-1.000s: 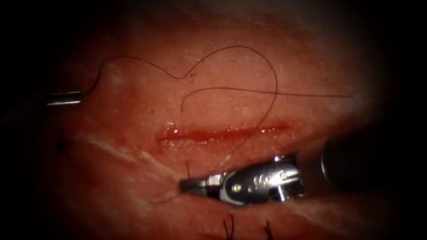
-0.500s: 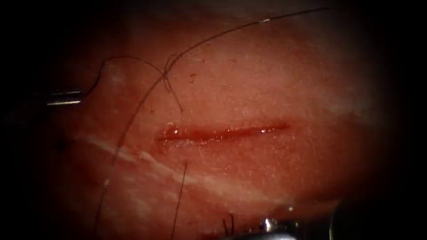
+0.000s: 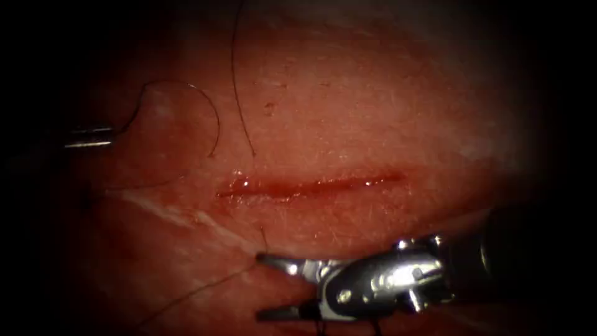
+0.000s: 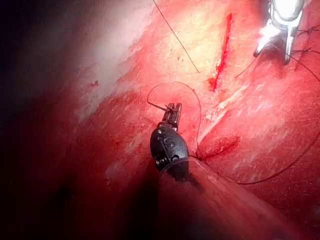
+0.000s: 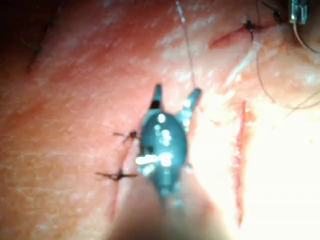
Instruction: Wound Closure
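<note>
- Now the right pincer (image 3: 264, 286), polished metal, gapes wide and grips nothing, below the cut (image 3: 311, 185).
- Left pincer (image 3: 106, 137) is clenched on the thin dark thread (image 3: 214, 118), left of the cut.
- Tissue (image 3: 373, 112) is moist, pink, faintly streaked; the cut glistens red.
- No needle can be made out.

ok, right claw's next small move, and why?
Probably shut the right claw on the thread by its upper jaw's tip: the claw is open and empty below the cut, that strand lies right there, and the left claw grips thread.
</note>
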`<state>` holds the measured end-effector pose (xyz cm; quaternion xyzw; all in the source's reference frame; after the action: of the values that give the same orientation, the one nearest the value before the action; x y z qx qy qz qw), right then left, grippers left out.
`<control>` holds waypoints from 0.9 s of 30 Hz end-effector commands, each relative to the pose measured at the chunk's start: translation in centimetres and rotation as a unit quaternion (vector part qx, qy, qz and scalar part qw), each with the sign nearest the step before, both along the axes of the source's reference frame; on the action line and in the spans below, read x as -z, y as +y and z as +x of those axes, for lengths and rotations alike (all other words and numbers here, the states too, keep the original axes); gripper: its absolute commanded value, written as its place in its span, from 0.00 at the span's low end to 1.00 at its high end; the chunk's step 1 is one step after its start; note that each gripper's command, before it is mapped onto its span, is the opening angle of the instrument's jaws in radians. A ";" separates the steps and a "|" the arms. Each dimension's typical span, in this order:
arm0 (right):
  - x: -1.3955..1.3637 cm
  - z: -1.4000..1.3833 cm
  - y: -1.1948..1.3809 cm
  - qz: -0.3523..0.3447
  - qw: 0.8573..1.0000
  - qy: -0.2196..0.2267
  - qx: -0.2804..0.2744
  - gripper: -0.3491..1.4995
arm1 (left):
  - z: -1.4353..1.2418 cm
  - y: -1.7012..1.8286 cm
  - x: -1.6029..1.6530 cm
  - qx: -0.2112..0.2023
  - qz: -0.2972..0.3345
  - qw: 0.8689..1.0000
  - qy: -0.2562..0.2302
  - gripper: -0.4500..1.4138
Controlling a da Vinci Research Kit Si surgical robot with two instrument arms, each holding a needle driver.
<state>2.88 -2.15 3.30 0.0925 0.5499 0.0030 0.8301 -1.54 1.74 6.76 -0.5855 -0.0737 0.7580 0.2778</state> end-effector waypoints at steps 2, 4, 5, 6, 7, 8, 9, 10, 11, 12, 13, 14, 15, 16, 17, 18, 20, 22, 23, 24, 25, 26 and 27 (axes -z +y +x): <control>-0.31 -0.01 0.00 -0.002 1.000 -0.007 -0.006 0.66 | -0.06 -0.03 -0.09 0.000 0.001 1.000 -0.001 0.00; -0.45 0.00 0.03 -0.007 1.000 -0.010 -0.008 0.66 | -0.06 -0.03 -0.09 0.000 0.001 1.000 -0.001 0.00; -0.53 0.01 0.05 -0.009 1.000 -0.011 -0.011 0.66 | -0.06 -0.03 -0.09 0.000 0.001 1.000 -0.001 0.00; -0.63 0.03 0.05 -0.011 1.000 -0.013 -0.012 0.66 | -0.06 -0.03 -0.09 0.000 0.001 1.000 -0.001 0.00; -0.69 0.05 0.05 -0.012 1.000 -0.012 -0.012 0.65 | -0.06 -0.03 -0.09 0.000 0.001 1.000 -0.001 0.00; -0.69 0.05 0.05 -0.012 1.000 -0.012 -0.012 0.65 | -0.06 -0.03 -0.09 0.000 0.001 1.000 -0.001 0.00; -0.73 0.06 0.04 -0.013 1.000 -0.011 -0.011 0.63 | -0.06 -0.03 -0.09 0.000 0.001 1.000 -0.001 0.00; -0.77 0.08 0.04 -0.013 1.000 -0.011 -0.011 0.62 | -0.06 -0.03 -0.09 0.000 0.001 1.000 -0.001 0.00; -0.80 0.09 0.04 -0.014 1.000 -0.012 -0.011 0.60 | -0.06 -0.03 -0.09 0.000 0.001 1.000 -0.001 0.00; -0.82 0.10 0.04 -0.015 1.000 -0.012 -0.012 0.58 | -0.06 -0.03 -0.09 0.000 0.001 1.000 -0.001 0.00; -0.83 0.11 0.04 -0.015 1.000 -0.012 -0.012 0.54 | -0.06 -0.03 -0.10 0.000 0.001 1.000 -0.001 0.00; -0.83 0.10 0.04 -0.013 1.000 -0.010 -0.008 0.32 | -0.06 -0.03 -0.10 0.000 0.001 1.000 -0.001 0.00; -0.82 0.09 0.03 -0.009 1.000 -0.004 0.001 0.00 | -0.06 -0.03 -0.10 0.000 0.001 1.000 -0.001 0.00; -0.80 0.08 0.02 -0.006 1.000 -0.003 0.008 0.00 | -0.06 -0.03 -0.10 0.000 0.001 1.000 -0.001 0.00; -0.77 0.08 0.03 -0.005 1.000 -0.005 0.012 0.00 | -0.06 -0.03 -0.10 0.000 0.001 1.000 -0.001 0.00; -0.74 0.07 0.03 -0.007 1.000 -0.004 0.013 0.00 | -0.06 -0.03 -0.11 0.000 0.001 1.000 -0.001 0.00; -0.65 0.06 0.02 -0.004 1.000 -0.003 0.015 0.00 | -0.06 -0.03 -0.11 0.000 0.000 1.000 -0.001 0.00; -0.54 0.07 0.00 -0.003 1.000 -0.002 0.015 0.00 | -0.06 -0.03 -0.11 0.000 0.000 1.000 -0.001 0.00; -0.47 0.08 -0.02 -0.001 1.000 0.000 0.017 0.00 | -0.06 -0.03 -0.11 0.000 0.000 1.000 -0.001 0.00; -0.41 0.08 -0.04 -0.001 1.000 0.000 0.017 0.00 | -0.06 -0.03 -0.12 0.000 0.000 1.000 -0.001 0.00; -0.35 0.09 -0.06 0.000 1.000 0.002 0.018 0.00 | -0.06 -0.03 -0.12 0.000 0.000 1.000 -0.001 0.00; -0.28 0.10 -0.08 0.001 1.000 0.003 0.020 0.00 | -0.07 -0.04 -0.12 0.000 0.000 1.000 -0.001 0.00; -0.20 0.12 -0.12 0.001 1.000 0.006 0.022 0.00 | -0.07 -0.04 -0.12 0.000 0.000 1.000 -0.001 0.00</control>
<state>2.96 -2.14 3.48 0.1025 0.5518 -0.0149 0.8275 -1.54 1.74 6.79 -0.5855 -0.0726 0.7582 0.2778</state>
